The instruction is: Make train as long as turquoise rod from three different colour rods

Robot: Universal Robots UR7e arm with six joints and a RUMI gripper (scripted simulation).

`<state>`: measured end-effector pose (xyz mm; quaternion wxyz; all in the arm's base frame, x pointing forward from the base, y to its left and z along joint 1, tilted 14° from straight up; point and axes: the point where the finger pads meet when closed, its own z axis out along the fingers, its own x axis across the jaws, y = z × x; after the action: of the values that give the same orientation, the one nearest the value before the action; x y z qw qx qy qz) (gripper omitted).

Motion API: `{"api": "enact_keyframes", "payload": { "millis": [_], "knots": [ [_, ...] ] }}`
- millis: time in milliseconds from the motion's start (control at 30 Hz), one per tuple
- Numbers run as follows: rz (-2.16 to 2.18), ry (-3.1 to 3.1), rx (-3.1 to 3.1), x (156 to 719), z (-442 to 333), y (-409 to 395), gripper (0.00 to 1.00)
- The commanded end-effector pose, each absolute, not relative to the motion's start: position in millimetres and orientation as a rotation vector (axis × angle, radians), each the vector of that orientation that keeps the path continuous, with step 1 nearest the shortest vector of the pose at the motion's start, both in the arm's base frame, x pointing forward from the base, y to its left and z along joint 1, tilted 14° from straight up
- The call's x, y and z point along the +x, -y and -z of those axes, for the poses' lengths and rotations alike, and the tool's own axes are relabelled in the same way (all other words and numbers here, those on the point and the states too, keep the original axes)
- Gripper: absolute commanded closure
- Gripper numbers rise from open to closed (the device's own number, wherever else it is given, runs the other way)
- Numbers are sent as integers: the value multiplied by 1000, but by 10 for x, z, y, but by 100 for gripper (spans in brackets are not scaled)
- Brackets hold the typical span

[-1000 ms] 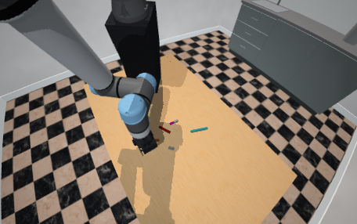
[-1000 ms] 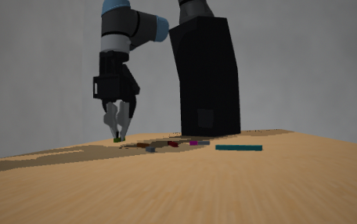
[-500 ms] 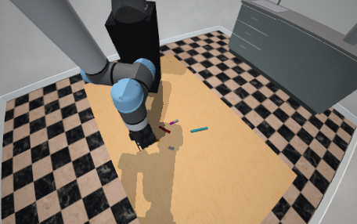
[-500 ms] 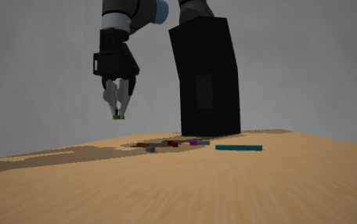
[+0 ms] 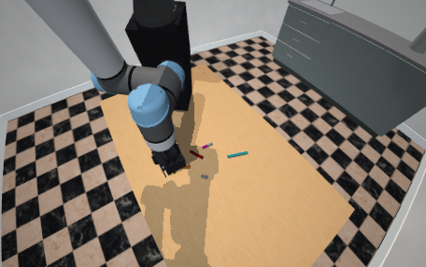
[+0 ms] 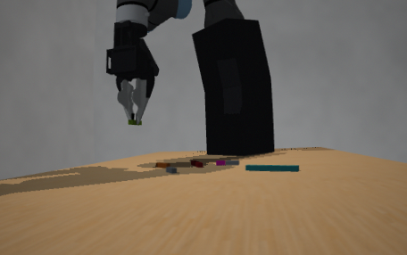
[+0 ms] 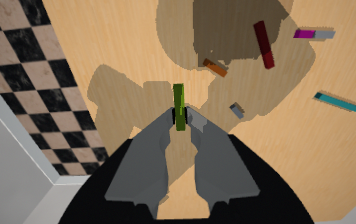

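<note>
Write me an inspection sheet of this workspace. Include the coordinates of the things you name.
Surface: wood-grained top (image 5: pixel 262 201) (image 6: pixel 223 214) (image 7: pixel 280 165), partly shadowed; damage, nothing seen.
Job's things: magenta rod (image 5: pixel 205 147) (image 6: pixel 220 162) (image 7: pixel 304 34) end to end with a grey rod (image 5: pixel 209 145) (image 6: pixel 232 162) (image 7: pixel 325 34); turquoise rod (image 5: pixel 237 154) (image 6: pixel 272 168) (image 7: pixel 335 101) apart; lime rod (image 5: pixel 174 173) (image 6: pixel 133 122) (image 7: pixel 180 106) raised.
Other rods: orange rod (image 5: pixel 187 167) (image 6: pixel 162 165) (image 7: pixel 215 68), red rod (image 5: pixel 196 154) (image 6: pixel 196 163) (image 7: pixel 264 45), second grey rod (image 5: pixel 205 176) (image 6: pixel 171 170) (image 7: pixel 237 111), lying separately.
Clutter: nothing seen.
Tool (image 5: pixel 171 172) (image 6: pixel 135 121) (image 7: pixel 179 108): shut on the lime rod.
Cables: nothing seen.
Surroundings: chequered floor (image 5: pixel 47 187) (image 7: pixel 30 45), grey-green cabinet (image 5: pixel 355 79).

The top view looks steeply down across the worktop (image 5: pixel 262 196) (image 6: pixel 214 209) (image 7: pixel 280 165); the exterior faces the pedestal (image 5: pixel 160 47) (image 6: pixel 238 129) from low above one edge. The wrist view peers closely past the end effector (image 5: pixel 170 161) (image 6: pixel 134 100) (image 7: pixel 180 116).
</note>
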<state>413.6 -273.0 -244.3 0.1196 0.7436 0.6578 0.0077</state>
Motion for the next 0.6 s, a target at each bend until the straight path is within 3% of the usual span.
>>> {"api": "enact_keyframes", "payload": {
  "millis": [0,567],
  "knots": [
    [-23,-1922,2173,4137,2429,2731,100],
    [-25,-1908,2185,4139,2432,2720,100]
  ]
}}
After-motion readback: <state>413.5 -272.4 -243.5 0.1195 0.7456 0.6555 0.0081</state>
